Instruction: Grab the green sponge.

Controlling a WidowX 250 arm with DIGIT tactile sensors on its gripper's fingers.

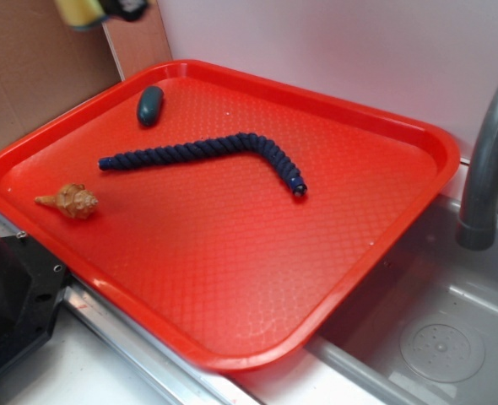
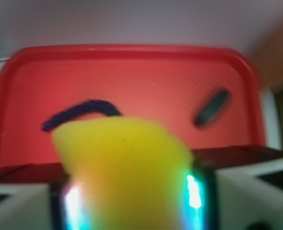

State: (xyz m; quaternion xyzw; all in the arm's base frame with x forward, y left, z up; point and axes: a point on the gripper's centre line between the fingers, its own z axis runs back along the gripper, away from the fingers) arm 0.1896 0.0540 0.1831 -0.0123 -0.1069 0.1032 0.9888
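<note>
Red plastic fills the exterior view: the tray (image 1: 232,253) carries a dark blue rope (image 1: 215,152) across its middle, a small dark green lump (image 1: 149,105) near its far left corner and a tan shell-like piece (image 1: 70,202) by its left edge. At the top edge we glimpse a blurred yellow block, the green sponge (image 1: 82,10), lifted well above the tray.

In the wrist view the sponge (image 2: 122,167) sits squeezed between our fingers (image 2: 201,191), closed on it. We judge it grabbed; we should keep the squeeze steady and the lift level. We read no labels anywhere.
</note>
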